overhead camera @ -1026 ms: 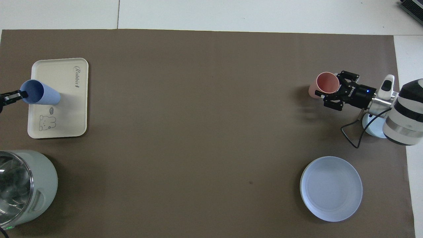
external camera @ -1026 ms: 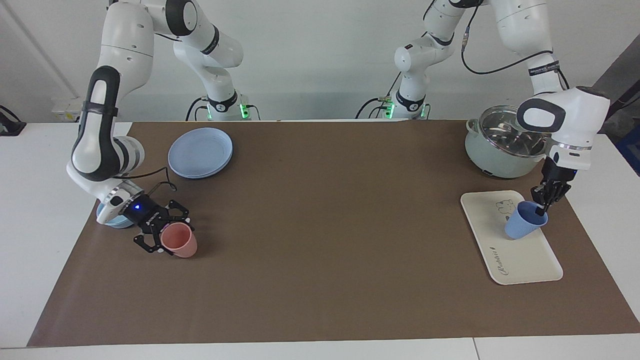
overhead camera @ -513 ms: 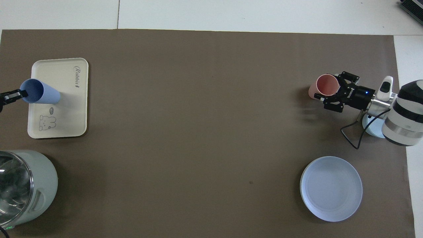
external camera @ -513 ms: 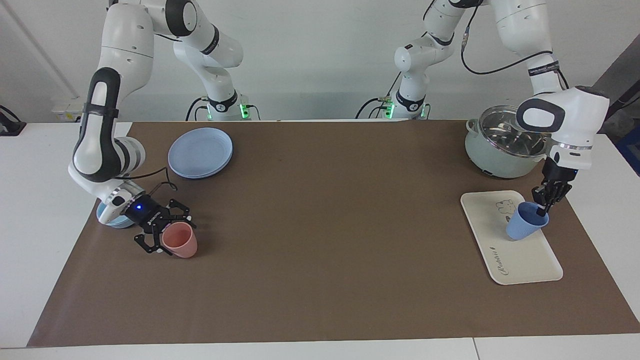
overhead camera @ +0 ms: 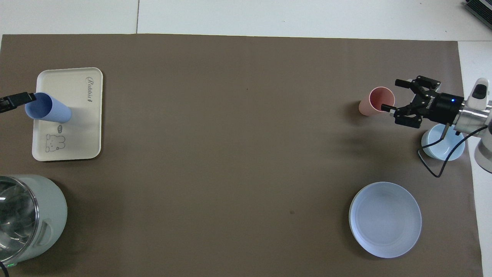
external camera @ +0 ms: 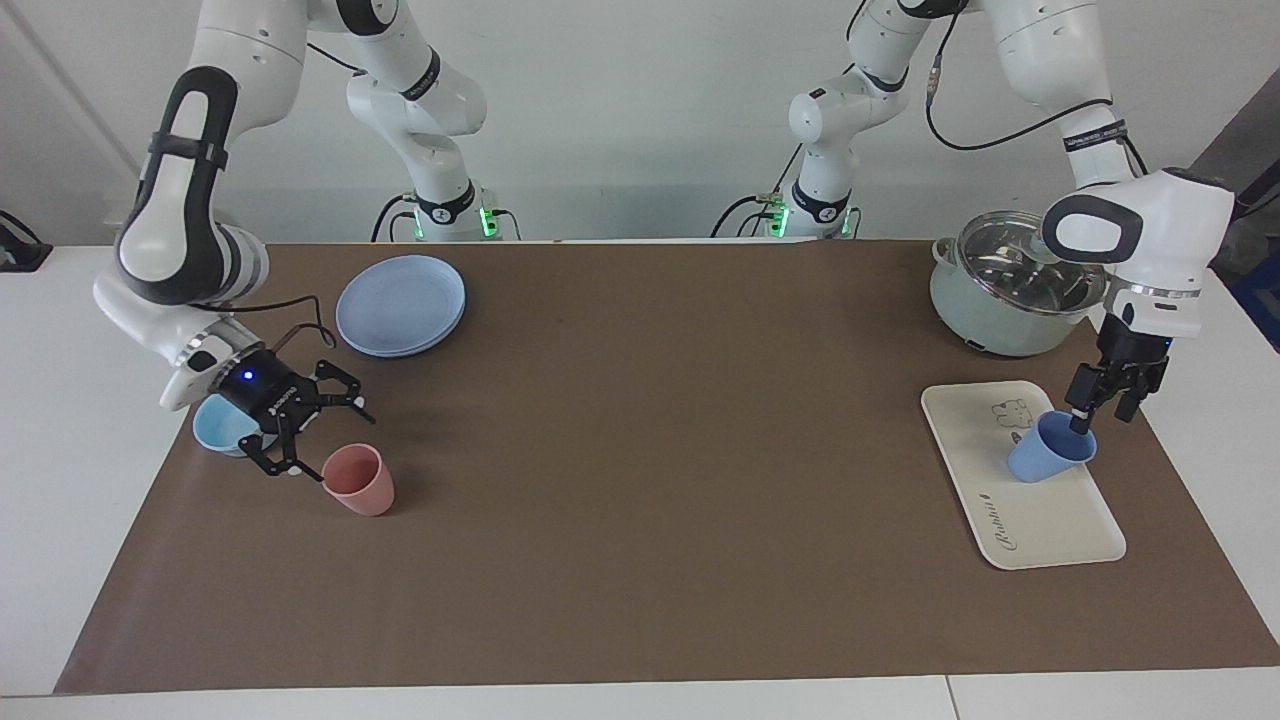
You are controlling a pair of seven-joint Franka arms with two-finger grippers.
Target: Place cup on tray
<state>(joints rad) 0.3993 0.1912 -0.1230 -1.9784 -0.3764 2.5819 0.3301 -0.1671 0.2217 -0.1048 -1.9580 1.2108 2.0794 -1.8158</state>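
The blue cup (external camera: 1048, 458) rests on the cream tray (external camera: 1040, 525) at the left arm's end of the table and stands upright. My left gripper (external camera: 1101, 412) is just above the cup's rim, open, with one finger at the rim. In the overhead view the cup (overhead camera: 49, 111) is on the tray (overhead camera: 77, 130), and one left finger (overhead camera: 18, 98) reaches its rim. My right gripper (external camera: 312, 442) is open and empty, beside the pink cup (external camera: 358, 481) and apart from it.
A pale-green pot (external camera: 1003, 290) stands nearer the robots than the tray. A round blue plate (external camera: 401, 304) and a light-blue bowl (external camera: 222, 427) are at the right arm's end. The pink cup (overhead camera: 375, 105) stands upright on the brown mat.
My left gripper has opened and let go of the blue cup's rim. My right gripper has let go of the pink cup, lifted and drawn back toward the bowl.
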